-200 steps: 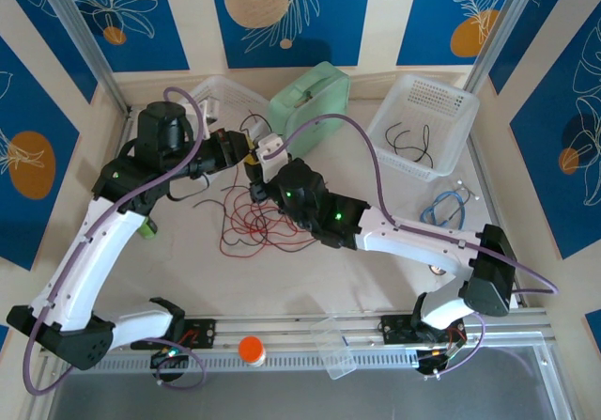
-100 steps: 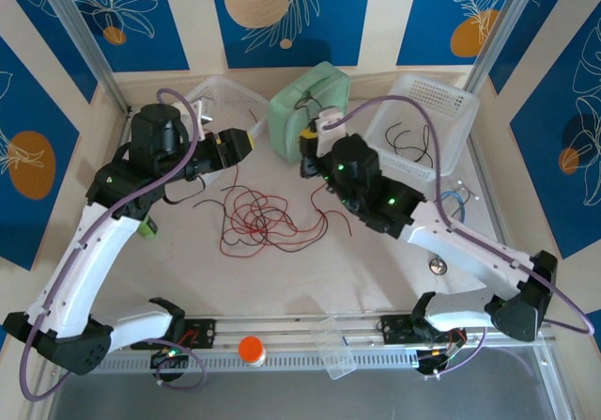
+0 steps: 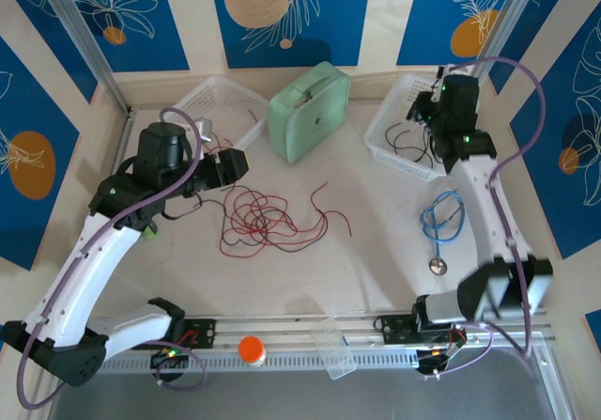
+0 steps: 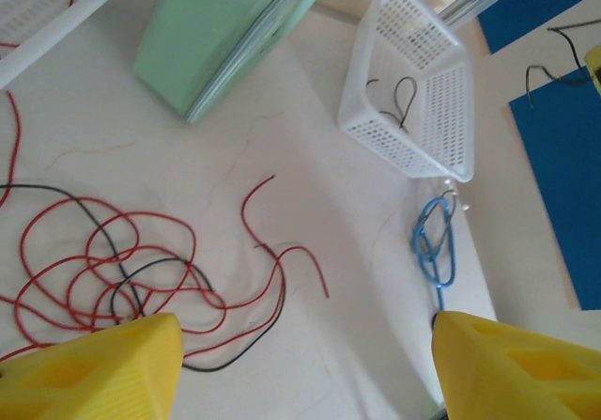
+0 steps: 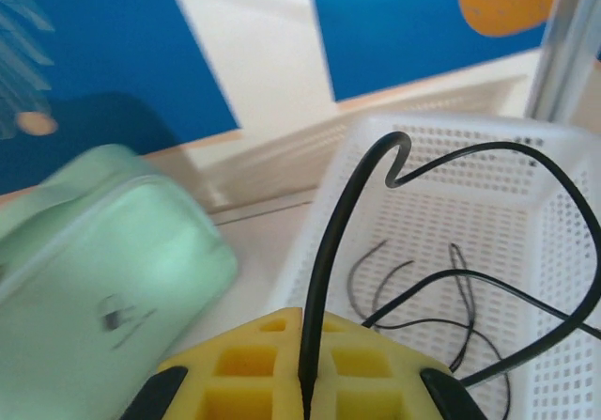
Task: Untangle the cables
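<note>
Shows a loose tangle of red and black cables (image 3: 268,223) lying mid-table, just in front of a mint-green case (image 3: 310,110) and well apart from a blue stethoscope (image 3: 441,218) to the right. Shows 1 separate black cable (image 5: 324,251) pinched between the closed yellow pads of the right gripper (image 5: 305,387), held above a white basket (image 3: 449,91) with more thin black wires (image 3: 413,143) in its bottom. Shows the left gripper (image 4: 300,364) near the tangle's left side, its 2 yellow fingers (image 4: 94,368) spread wide with nothing between them.
</note>
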Robot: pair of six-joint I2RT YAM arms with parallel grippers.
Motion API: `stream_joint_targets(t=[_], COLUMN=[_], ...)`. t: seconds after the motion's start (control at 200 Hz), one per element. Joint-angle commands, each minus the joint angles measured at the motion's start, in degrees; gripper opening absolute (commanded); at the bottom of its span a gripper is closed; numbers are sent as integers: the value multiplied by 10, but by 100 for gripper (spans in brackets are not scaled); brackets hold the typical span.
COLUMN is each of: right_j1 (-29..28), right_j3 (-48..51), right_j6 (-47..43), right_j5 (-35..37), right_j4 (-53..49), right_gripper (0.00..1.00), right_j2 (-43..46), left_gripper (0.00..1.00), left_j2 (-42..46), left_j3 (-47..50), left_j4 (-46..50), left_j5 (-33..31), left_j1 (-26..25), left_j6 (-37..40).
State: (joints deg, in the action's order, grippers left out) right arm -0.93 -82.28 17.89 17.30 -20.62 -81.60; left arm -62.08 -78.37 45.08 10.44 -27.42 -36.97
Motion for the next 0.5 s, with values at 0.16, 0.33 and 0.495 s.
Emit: stream_joint_targets(t=[0.16,0.33,0.495], right_j1=[76,80,81], right_j3=[-156,-245,-225], right_j6=[30,47,63], right_j5=[-53,-43,-55], right_j4=[-60,-123,-108], right_gripper=[0,0,17], right_j2=[-262,-382,-391], left_gripper=[71,70,68], left_j2=[14,-11,-56], left_j3=[71,125,164], left_j4=[53,54,56], left_j5=[-21,-5,-15], left_j1=[-5,-13,-43], left_j6=[4,-5,-17])
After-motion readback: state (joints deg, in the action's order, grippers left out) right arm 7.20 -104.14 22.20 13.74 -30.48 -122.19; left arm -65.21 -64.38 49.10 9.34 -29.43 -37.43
